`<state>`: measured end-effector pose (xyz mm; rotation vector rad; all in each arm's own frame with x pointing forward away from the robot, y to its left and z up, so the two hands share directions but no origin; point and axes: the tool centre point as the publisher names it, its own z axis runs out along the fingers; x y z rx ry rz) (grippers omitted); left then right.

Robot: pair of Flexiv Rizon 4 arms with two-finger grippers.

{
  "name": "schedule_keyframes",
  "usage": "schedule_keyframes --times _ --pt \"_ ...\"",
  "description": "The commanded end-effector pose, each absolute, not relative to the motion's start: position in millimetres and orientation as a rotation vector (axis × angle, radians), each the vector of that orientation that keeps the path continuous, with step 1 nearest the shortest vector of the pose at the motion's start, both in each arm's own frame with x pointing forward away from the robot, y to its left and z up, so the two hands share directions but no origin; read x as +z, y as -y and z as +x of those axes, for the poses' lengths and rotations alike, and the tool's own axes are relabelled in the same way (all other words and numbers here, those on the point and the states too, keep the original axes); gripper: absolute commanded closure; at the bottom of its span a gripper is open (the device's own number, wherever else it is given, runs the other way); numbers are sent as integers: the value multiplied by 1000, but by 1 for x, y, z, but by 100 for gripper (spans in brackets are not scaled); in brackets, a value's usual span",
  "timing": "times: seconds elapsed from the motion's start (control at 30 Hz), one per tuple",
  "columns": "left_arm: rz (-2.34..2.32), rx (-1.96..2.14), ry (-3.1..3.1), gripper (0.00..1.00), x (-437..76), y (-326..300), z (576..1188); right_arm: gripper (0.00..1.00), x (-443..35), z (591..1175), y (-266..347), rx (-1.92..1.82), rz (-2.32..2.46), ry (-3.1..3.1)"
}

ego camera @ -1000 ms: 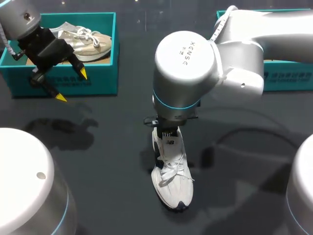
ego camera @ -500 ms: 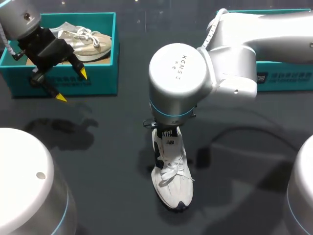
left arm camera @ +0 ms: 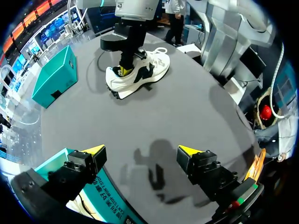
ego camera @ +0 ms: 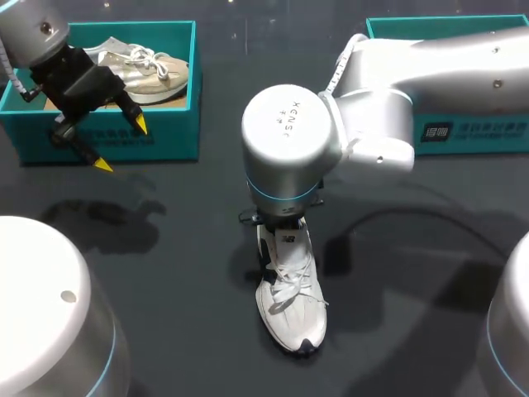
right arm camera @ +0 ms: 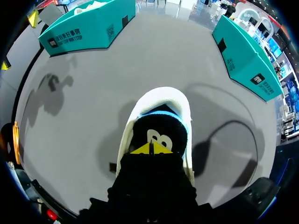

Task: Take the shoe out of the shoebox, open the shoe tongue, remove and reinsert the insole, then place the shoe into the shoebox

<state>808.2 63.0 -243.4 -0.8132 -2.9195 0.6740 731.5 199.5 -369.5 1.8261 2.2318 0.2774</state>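
A white sneaker [ego camera: 291,298] with white laces stands upright on the dark table, toe toward me. My right gripper [ego camera: 279,223] hangs straight down over its heel end. In the right wrist view its yellow tips [right arm camera: 151,148] are pressed together, shut, down in the shoe's opening over the black insole. The left wrist view shows that gripper [left arm camera: 122,71] dipping into the sneaker [left arm camera: 140,72]. My left gripper [ego camera: 121,145] hovers open in front of the left teal shoebox [ego camera: 124,136], nothing between its fingers [left arm camera: 141,150].
The left shoebox holds a beige shoe [ego camera: 140,66]. A second teal shoebox [ego camera: 471,132] stands at the back right, partly under my right arm. Dark tabletop lies between the boxes and around the sneaker.
My right arm's big elbow joint has swung to the left over the sneaker. Its gripper stays at the shoe's opening. The left arm and the sneaker have not moved.
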Motion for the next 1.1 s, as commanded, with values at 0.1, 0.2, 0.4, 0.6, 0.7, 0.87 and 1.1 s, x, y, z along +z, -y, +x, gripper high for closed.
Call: schedule_keyframes --times 0.1,0.2,0.4,0.6,0.7,0.87,1.1 --pt "-815 669 2921 0 -243 -64 807 100 -390 737 -202 259 1849 -2257" --pt "-815 669 2921 0 -243 -64 807 100 -388 733 -201 264 1853 -2251" --pt "-815 669 2921 0 -243 -64 807 100 -355 720 -201 247 1787 -2173" --pt "-815 669 2921 0 -243 -64 807 100 -337 718 -199 103 1725 -2088" --pt "-815 669 2921 0 -243 -64 807 100 -337 721 -196 44 1713 -2077" --pt "-815 669 2921 0 -243 -64 807 100 -344 729 -191 -30 1703 -2069" --pt "-815 669 2921 0 -243 -64 807 100 -362 734 -185 -62 1722 -2098"
